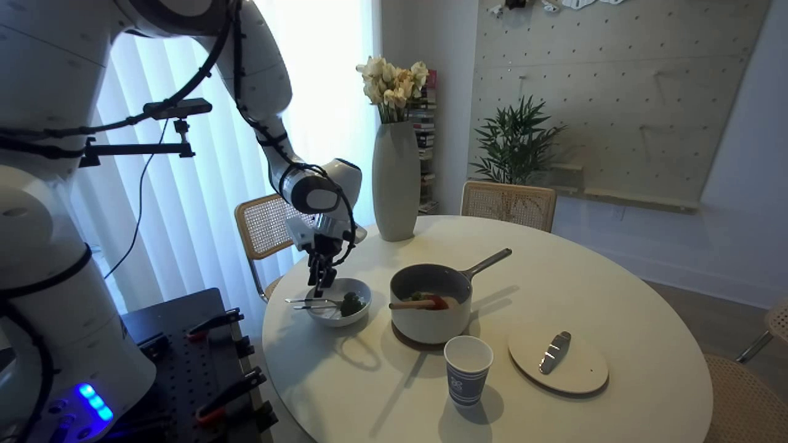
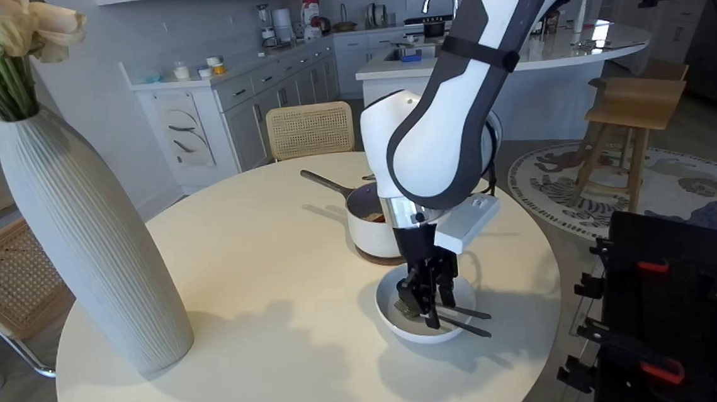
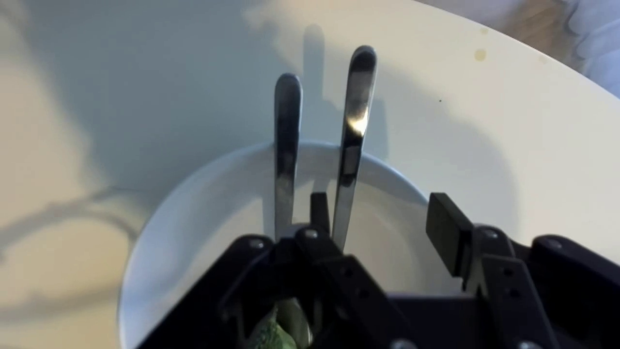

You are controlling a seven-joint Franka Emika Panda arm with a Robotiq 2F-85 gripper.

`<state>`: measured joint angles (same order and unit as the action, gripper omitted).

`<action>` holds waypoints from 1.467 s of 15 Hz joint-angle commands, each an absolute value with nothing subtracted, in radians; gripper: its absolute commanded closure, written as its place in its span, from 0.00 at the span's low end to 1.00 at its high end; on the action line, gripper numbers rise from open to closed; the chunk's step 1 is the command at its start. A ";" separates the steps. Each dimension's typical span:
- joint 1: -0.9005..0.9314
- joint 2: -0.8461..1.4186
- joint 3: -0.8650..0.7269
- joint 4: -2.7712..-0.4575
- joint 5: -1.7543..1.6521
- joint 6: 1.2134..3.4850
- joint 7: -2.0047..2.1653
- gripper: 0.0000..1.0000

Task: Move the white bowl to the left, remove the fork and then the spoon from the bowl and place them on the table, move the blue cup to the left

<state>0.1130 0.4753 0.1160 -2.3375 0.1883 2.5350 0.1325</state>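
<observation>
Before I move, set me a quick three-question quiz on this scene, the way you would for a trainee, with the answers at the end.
1. How many cutlery handles reach out past the rim of the white bowl in the wrist view?
2. True or false: in an exterior view, the blue cup stands upright on the table, apart from the white bowl.
3. In the wrist view, how do the jaws of the tool stand? A: shut together. B: apart. C: hidden.

Key: 1. Two. 2. True. 3. B.
</observation>
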 commanded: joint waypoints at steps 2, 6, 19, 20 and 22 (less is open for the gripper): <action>0.130 0.501 0.105 -2.318 0.185 2.544 0.183 0.43; 0.131 0.522 0.099 -2.309 0.184 2.551 0.187 0.46; 0.131 0.569 0.092 -2.272 0.187 2.559 0.190 0.76; 0.131 0.571 0.092 -2.271 0.187 2.559 0.190 0.83; 0.132 0.574 0.091 -2.269 0.187 2.561 0.192 0.99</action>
<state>0.1145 0.5661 0.0994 -2.2822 0.1883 2.5491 0.1505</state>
